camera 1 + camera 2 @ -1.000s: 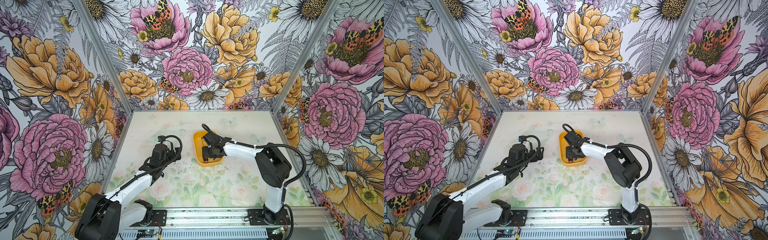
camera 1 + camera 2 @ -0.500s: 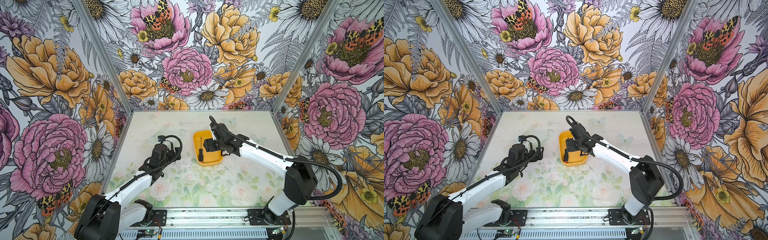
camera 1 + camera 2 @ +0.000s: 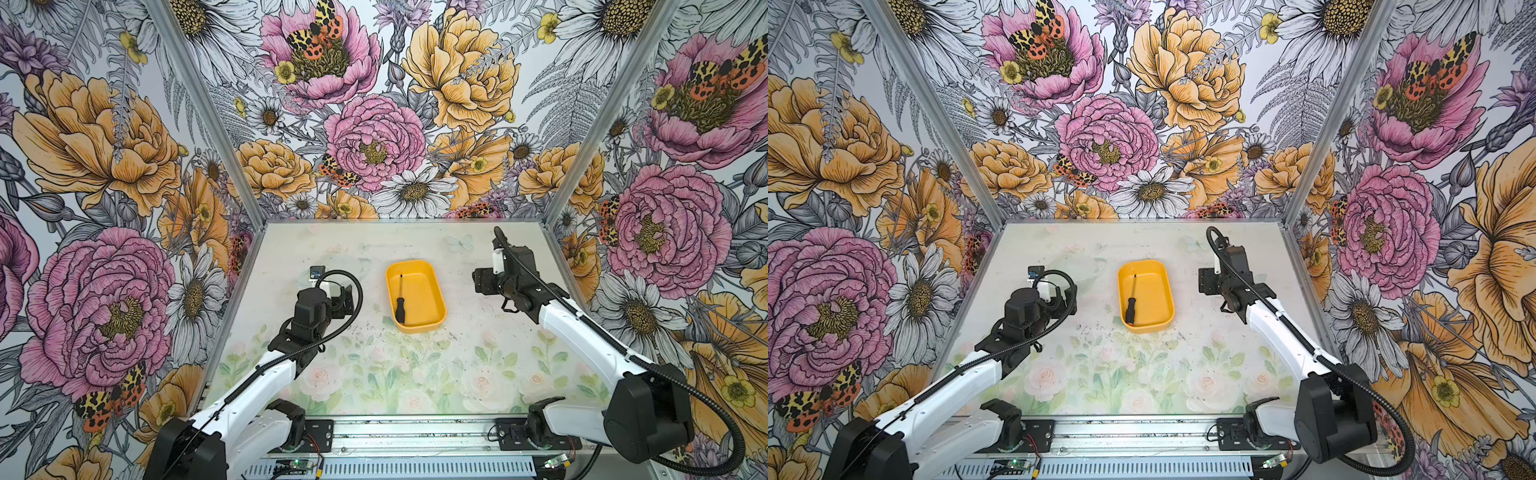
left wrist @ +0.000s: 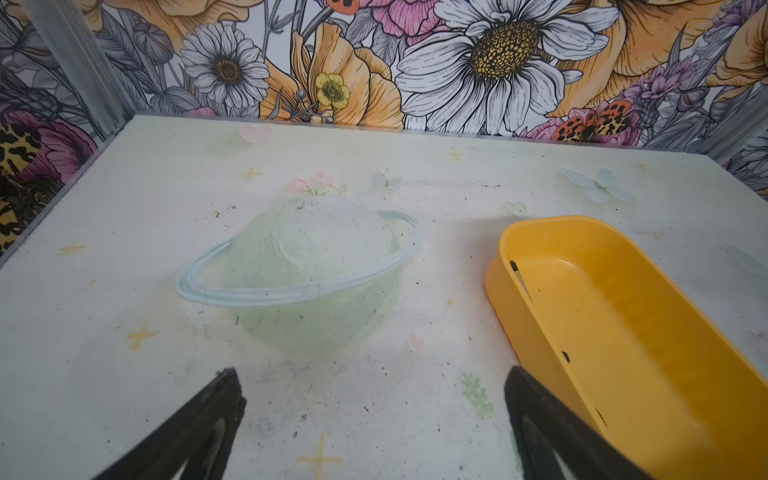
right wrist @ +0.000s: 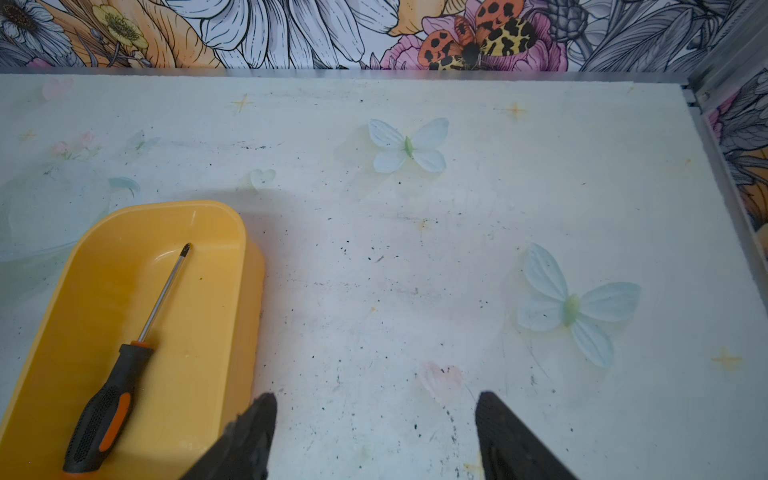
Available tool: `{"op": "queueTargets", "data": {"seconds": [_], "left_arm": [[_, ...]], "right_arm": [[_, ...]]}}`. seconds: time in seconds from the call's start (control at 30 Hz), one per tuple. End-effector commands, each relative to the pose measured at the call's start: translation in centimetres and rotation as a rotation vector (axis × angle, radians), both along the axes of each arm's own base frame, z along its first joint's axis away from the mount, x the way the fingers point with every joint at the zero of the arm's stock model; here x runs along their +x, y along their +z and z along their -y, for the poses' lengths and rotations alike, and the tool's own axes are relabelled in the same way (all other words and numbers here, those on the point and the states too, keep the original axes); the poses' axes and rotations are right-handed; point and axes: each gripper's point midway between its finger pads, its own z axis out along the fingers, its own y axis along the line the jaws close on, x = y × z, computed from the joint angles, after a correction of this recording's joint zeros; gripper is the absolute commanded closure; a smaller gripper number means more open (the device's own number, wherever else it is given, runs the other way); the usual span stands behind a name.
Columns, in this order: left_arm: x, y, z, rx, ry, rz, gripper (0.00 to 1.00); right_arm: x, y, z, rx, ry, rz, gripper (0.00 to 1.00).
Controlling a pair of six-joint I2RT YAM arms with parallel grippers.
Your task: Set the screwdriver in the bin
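Note:
The screwdriver (image 3: 400, 300), black-handled with orange accents and a thin shaft, lies flat inside the yellow-orange bin (image 3: 422, 291) near mid-table, its tip toward the back wall. In the right wrist view the screwdriver (image 5: 137, 345) rests along the bin (image 5: 199, 332) floor. My right gripper (image 3: 481, 282) hovers to the right of the bin, open and empty; its jaws (image 5: 376, 401) stand wide over bare table. My left gripper (image 3: 345, 297) sits left of the bin, open and empty (image 4: 372, 378). Only the screwdriver's tip (image 4: 516, 274) shows over the bin wall (image 4: 623, 332) in the left wrist view.
The printed table mat shows a faint ringed planet (image 4: 299, 266) ahead of the left gripper and pale butterflies (image 5: 575, 303) ahead of the right one. Floral walls close in the back and both sides. Both arm bases stand on the front rail (image 3: 415, 436).
My right gripper has pulled back out of the bin and moved right, leaving the screwdriver lying in it. The left arm has moved only a little.

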Motion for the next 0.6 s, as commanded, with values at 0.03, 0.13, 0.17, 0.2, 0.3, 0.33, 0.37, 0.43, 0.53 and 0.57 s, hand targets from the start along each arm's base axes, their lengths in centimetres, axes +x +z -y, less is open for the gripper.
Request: {"op": "queueTargets", "data": {"seconds": [0.03,0.13,0.17,0.2,0.3,0.33,0.37,0.43,0.53,0.57], "left_arm": [[1.0,3.1,-1.0,0.093,-0.006,0.217,0.01],[1.6,3.0,-2.2,0.056,-0.009,0.283,0.01],[1.8,3.0,-2.5,0.052,-0.011,0.277,0.01],[2.1,3.0,-3.0,0.051,-0.004,0.275,0.01],[2.5,2.9,-4.3,0.063,0.024,0.269,0.01],[2.5,2.9,-4.7,0.066,0.034,0.268,0.01],[2.6,2.8,-5.1,0.068,0.044,0.266,0.01],[2.6,2.5,-6.0,0.070,0.066,0.264,0.01],[2.5,2.1,-7.1,0.072,0.093,0.272,0.01],[2.5,2.1,-7.3,0.074,0.097,0.284,0.01]], "right_arm": [[1.3,2.2,1.7,0.118,-0.030,0.169,0.23],[1.5,2.1,3.5,0.149,-0.078,0.275,0.23],[1.6,2.1,4.2,0.147,-0.099,0.298,0.23],[1.6,1.9,4.9,0.147,-0.123,0.315,0.23],[1.6,1.8,6.4,0.178,-0.148,0.359,0.23],[1.6,1.8,7.2,0.183,-0.165,0.383,0.23],[1.5,1.7,7.9,0.180,-0.184,0.403,0.23],[1.4,1.4,9.7,0.143,-0.246,0.452,0.23],[1.0,0.4,12.2,0.067,-0.333,0.504,0.23],[0.8,0.1,12.6,0.042,-0.346,0.521,0.23]]}}
